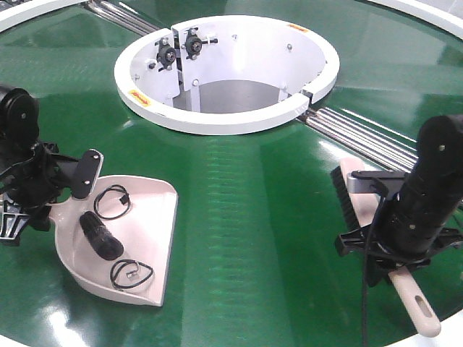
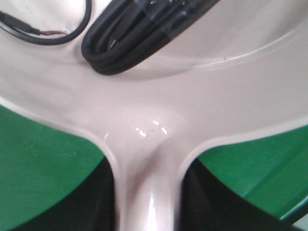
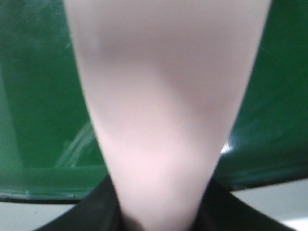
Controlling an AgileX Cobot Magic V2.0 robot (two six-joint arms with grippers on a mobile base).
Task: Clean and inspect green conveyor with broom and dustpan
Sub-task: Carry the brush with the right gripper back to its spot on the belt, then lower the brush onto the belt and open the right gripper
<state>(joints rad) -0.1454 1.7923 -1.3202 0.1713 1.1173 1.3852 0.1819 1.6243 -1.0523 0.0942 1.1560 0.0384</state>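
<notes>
The green conveyor [image 1: 246, 195] fills the front view. On its left lies the beige dustpan [image 1: 137, 231], holding a black cable bundle [image 1: 100, 236] and two thin wire loops [image 1: 112, 201]. My left gripper [image 1: 56, 201] is shut on the dustpan's handle. In the left wrist view the handle neck [image 2: 147, 163] runs between the dark fingers [image 2: 94, 204], and the bundle [image 2: 130, 38] lies in the pan. On the right, my right gripper [image 1: 385, 240] is shut on the broom [image 1: 356, 189], whose bristles rest on the belt. The broom's handle [image 3: 163, 110] fills the right wrist view.
The white round central opening [image 1: 217, 119] with its bolted brackets sits at the back middle. Steel roller strips [image 1: 362, 141] run from it toward the right, and another strip [image 1: 123, 18] runs toward the back left. The white outer rim [image 1: 434, 11] shows at the corners.
</notes>
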